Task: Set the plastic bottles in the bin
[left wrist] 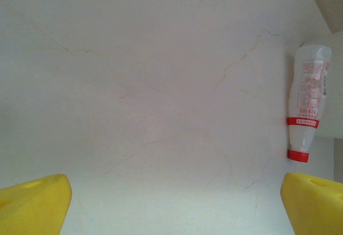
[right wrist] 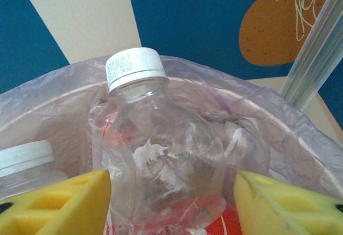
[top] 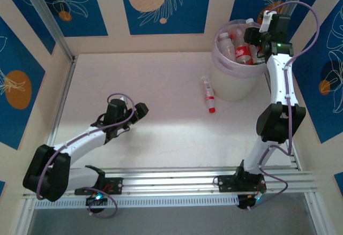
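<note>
Table (top: 161, 138): one loose bottle (top: 208, 93) lying just beside bin (top: 236, 88) (cap toward arms).
Left gripper (top: 140, 110): wide open, empty; loose bottle to its right.
Right gripper (right wrist: 172, 179): over bin, straddling white-capped bottle (right wrist: 155, 133); grip unclear.

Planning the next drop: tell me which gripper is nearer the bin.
Right. The right gripper hangs over the bin; the left gripper sits low over the table, well off to its left.
</note>
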`<state>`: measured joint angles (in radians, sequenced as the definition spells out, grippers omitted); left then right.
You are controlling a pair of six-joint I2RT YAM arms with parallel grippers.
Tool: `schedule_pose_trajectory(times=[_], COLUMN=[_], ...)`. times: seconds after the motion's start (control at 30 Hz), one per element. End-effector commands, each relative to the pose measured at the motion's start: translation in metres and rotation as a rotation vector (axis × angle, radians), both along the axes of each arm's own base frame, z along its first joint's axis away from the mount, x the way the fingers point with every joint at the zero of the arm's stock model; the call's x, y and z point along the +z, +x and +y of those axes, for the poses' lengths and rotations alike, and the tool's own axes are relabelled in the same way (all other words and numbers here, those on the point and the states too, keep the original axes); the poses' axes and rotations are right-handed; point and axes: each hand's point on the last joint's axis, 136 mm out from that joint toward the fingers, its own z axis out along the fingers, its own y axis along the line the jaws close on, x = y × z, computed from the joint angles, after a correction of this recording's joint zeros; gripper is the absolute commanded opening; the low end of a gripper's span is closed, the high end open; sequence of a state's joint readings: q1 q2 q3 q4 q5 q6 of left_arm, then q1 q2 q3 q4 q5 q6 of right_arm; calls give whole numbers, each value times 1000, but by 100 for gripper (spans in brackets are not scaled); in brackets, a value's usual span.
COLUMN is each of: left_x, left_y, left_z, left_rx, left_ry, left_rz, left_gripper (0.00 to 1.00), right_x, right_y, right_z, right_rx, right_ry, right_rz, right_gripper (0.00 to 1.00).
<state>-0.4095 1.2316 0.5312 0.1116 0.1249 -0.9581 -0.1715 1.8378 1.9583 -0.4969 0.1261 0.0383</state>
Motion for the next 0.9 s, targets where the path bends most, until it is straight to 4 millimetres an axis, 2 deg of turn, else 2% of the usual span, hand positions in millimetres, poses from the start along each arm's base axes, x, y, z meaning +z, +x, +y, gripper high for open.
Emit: schedule_pose_trajectory(times=[0.0,0.17,0.27,0.4,0.53,0.7,0.87], left_x=[6,5,4,6,5,3,1], left_y=[4,4,3,4,3,3,4], left_z=[4,3,4,3,4,4,1], left_rx=[6,5,5,5,9,9,1], left_ry=[14,6,8,3,3,7,-5], left_rz=[-30,-30,-28,-32,-30,-30,-25], left_gripper=[100,100,100,100,100,100,100], right_x=[2,40,61,82,98,95,57], right_y=[-16,-29,-39,-53,-67,-85,-106], right_z=[-9,-8,1,18,46,87,148], right_rx=[-41,-56,-39,-4,55,141,239], right_ry=[6,-19,-20,-27,-44,-65,-66], right_rz=[58,-5,-46,-81,-110,-81,-23], right_gripper=[66,70,72,75,75,73,71])
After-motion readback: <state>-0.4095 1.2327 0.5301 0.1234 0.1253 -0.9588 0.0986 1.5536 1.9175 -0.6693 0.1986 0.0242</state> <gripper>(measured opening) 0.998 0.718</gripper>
